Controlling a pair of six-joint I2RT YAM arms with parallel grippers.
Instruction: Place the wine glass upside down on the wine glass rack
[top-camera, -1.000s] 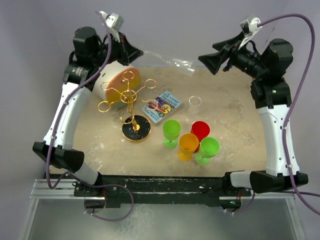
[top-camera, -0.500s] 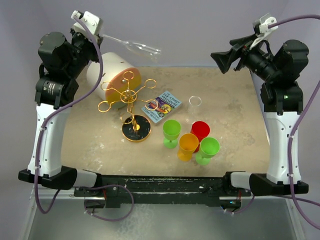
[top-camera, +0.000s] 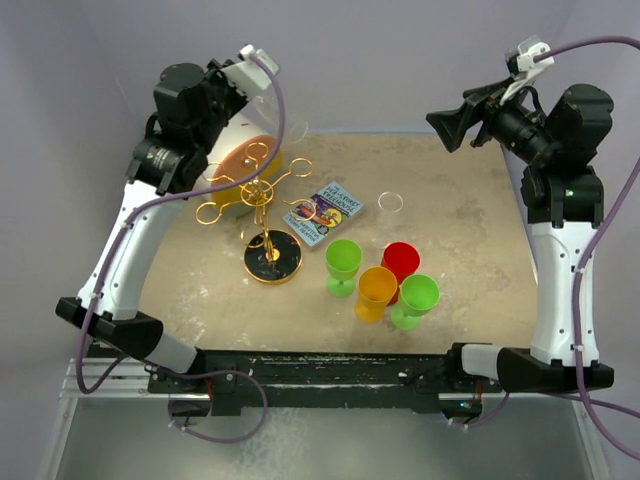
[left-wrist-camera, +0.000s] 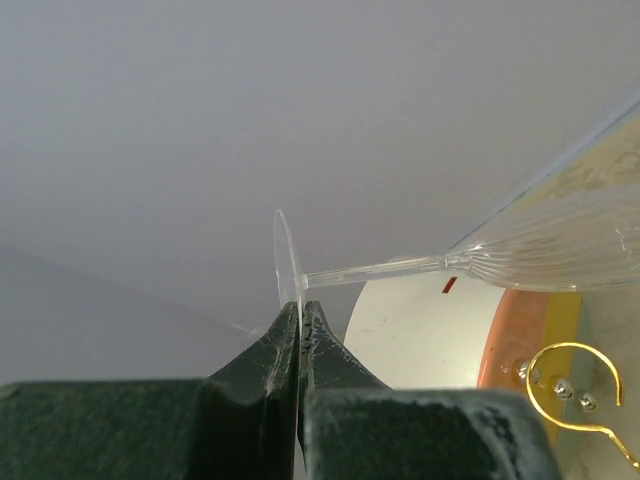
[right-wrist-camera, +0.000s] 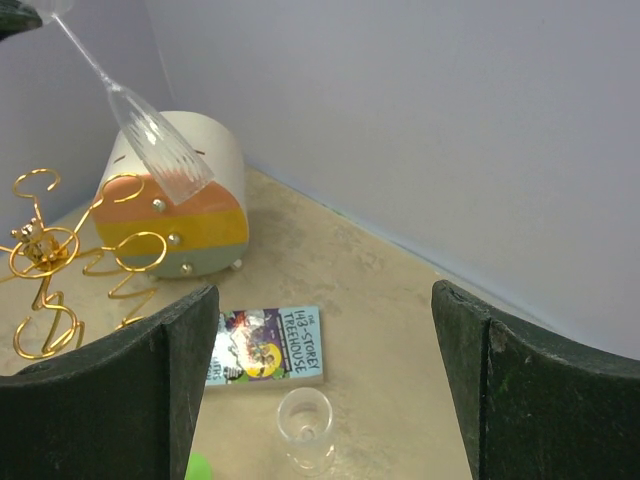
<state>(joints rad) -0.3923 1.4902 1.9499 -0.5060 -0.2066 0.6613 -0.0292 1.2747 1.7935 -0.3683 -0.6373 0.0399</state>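
Beige surface (top-camera: 470, 230) unchanged, but the left hand (left-wrist-camera: 300, 318), clamped on the foot of the clear wine glass (left-wrist-camera: 540, 250), just swung it bowl-down beside the gold wire wine glass rack (top-camera: 258, 195). Right hand (right-wrist-camera: 322, 300) is open and empty; hanging looks next.

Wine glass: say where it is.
Right wrist view, upper left: wine glass held aloft by the left fingers, bowl tilted down toward the white cylinder.

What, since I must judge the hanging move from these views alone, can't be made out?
Left wrist: the rim of the wine glass is cut off by the right edge; only one curl of the wine glass rack shows.
Top view: the glass is too clear and faint to trace.
Right wrist: the rack's base is lost at the lower left edge.
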